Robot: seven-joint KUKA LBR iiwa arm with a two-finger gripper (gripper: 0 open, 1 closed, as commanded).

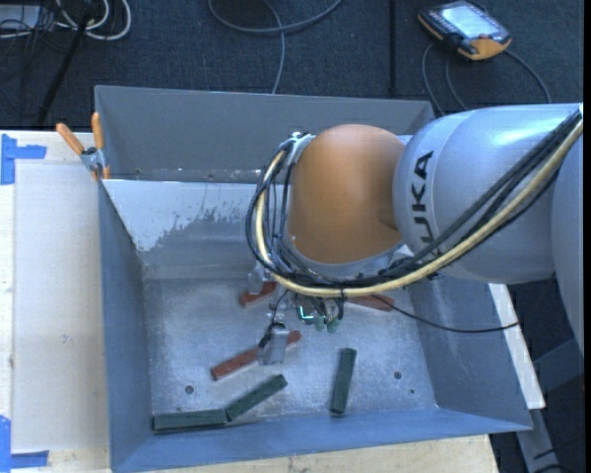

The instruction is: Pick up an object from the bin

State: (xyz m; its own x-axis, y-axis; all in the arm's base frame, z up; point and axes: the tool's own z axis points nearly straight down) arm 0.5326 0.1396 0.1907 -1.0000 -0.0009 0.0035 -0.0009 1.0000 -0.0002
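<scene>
My gripper (275, 342) hangs below the arm's wrist in the middle of the bin, low over the floor. Its tip is at the right end of a red-brown flat stick (238, 364) that slants down to the left; whether it grips that stick is hidden. A second red-brown piece (255, 295) lies just up-left of the gripper, partly under the wrist. A dark green bar (343, 380) stands nearly upright to the lower right, apart from the gripper.
Two more dark green bars lie near the front wall: one slanted (257, 397), one flat along the front-left corner (189, 421). Another red-brown piece (377, 304) pokes out at the right under the arm. The arm covers the bin's back right.
</scene>
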